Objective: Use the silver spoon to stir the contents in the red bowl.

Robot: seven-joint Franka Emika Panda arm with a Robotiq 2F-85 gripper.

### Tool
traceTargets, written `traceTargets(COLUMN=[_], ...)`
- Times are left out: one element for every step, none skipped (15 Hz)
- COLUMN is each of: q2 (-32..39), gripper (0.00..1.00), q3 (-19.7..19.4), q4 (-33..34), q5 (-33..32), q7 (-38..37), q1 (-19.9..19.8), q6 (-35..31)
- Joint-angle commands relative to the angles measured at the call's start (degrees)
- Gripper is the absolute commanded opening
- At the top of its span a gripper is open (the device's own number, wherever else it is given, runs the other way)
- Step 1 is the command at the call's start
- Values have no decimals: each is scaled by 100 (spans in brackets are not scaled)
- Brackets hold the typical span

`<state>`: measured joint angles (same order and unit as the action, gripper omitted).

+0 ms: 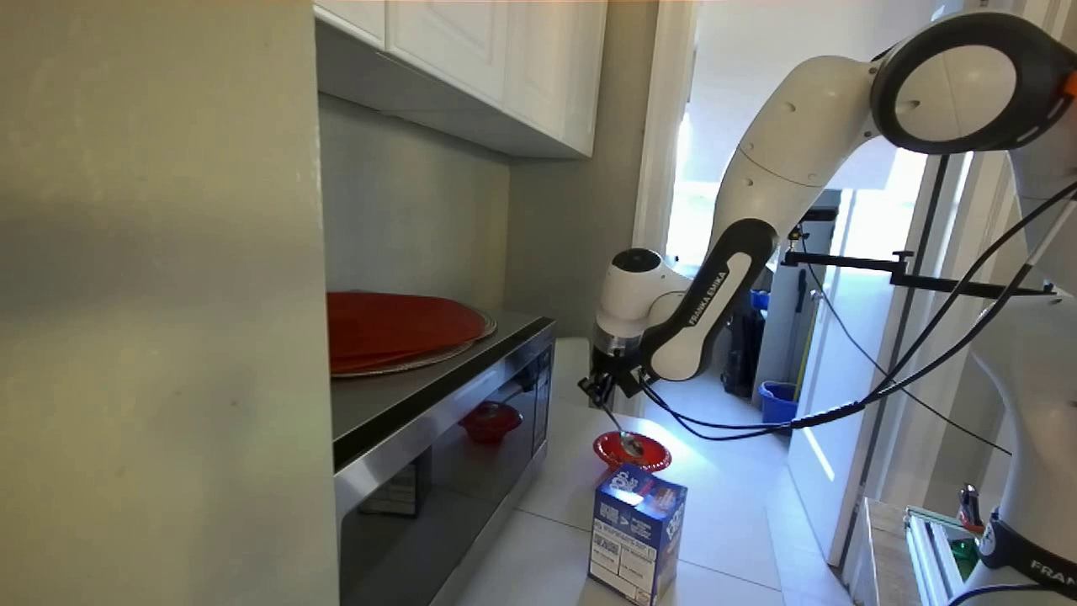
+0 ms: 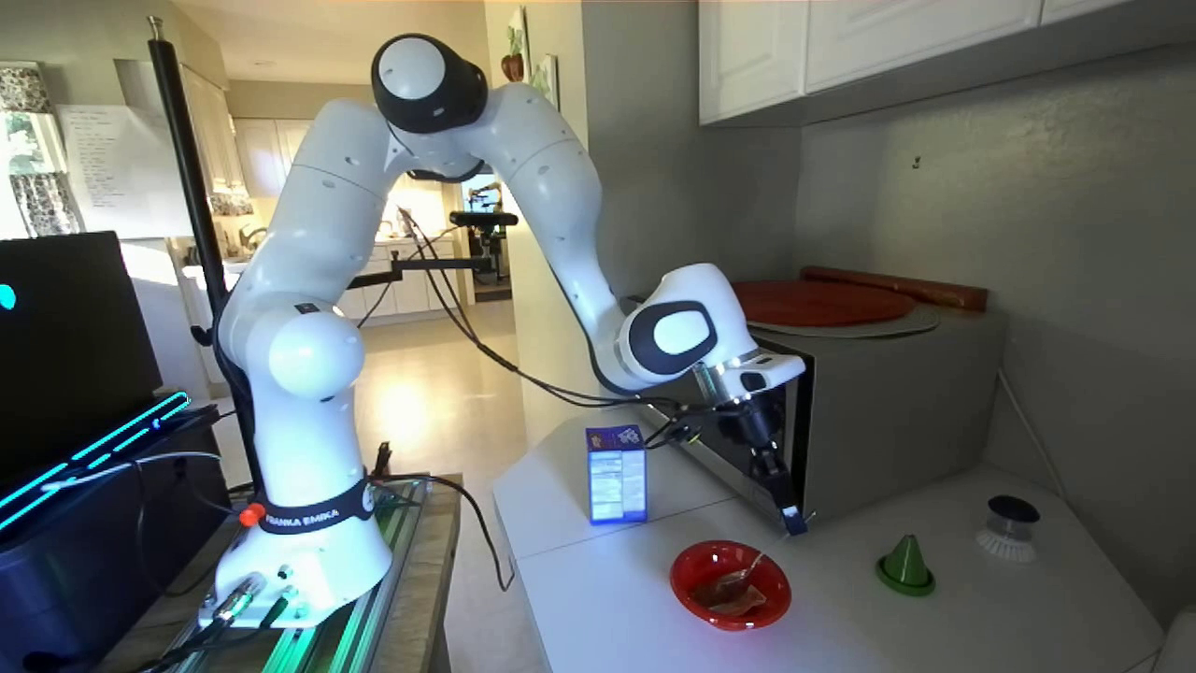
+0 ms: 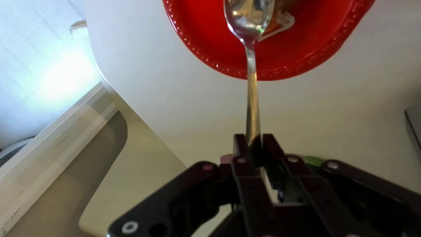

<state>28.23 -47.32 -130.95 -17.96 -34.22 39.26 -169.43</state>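
Observation:
My gripper (image 3: 253,146) is shut on the handle of the silver spoon (image 3: 252,95). The spoon's head lies over the inside of the small red bowl (image 3: 306,64). In an exterior view the spoon (image 2: 750,571) slants down into the bowl (image 2: 687,561), and the gripper (image 2: 792,523) is above and beside the rim. The spoon (image 1: 629,443), bowl (image 1: 660,459) and gripper (image 1: 599,394) show in another exterior view too. Brown and pale contents (image 2: 740,602) lie in the bowl, partly under the spoon; they also show in the wrist view (image 3: 281,21).
A blue-and-white carton (image 1: 635,539) stands on the white counter near the bowl. A microwave (image 2: 906,411) stands behind, with a large flat red dish (image 2: 822,303) on top. A green cone-shaped item (image 2: 904,565) and a round brush (image 2: 1009,528) sit on the counter. Cabinets (image 1: 454,50) hang above.

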Motion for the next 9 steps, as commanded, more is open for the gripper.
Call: traceTargets(q2=[186, 242, 286, 328, 396, 444, 498, 530, 506], gripper=[4, 4, 4, 4, 4, 4, 4, 4, 4], q3=[267, 302, 293, 280, 220, 188, 124, 77, 39], q4=[246, 297, 327, 355, 382, 404, 421, 421, 381], q5=[360, 408, 440, 465, 494, 522, 538, 552, 562], q7=[51, 19, -21, -42, -81, -100, -135, -148, -127], q1=[-288, -344, -369, -391, -389, -398, -390, -385, -375], q6=[-33, -35, -43, -41, -39, -32, -22, -10, 21])
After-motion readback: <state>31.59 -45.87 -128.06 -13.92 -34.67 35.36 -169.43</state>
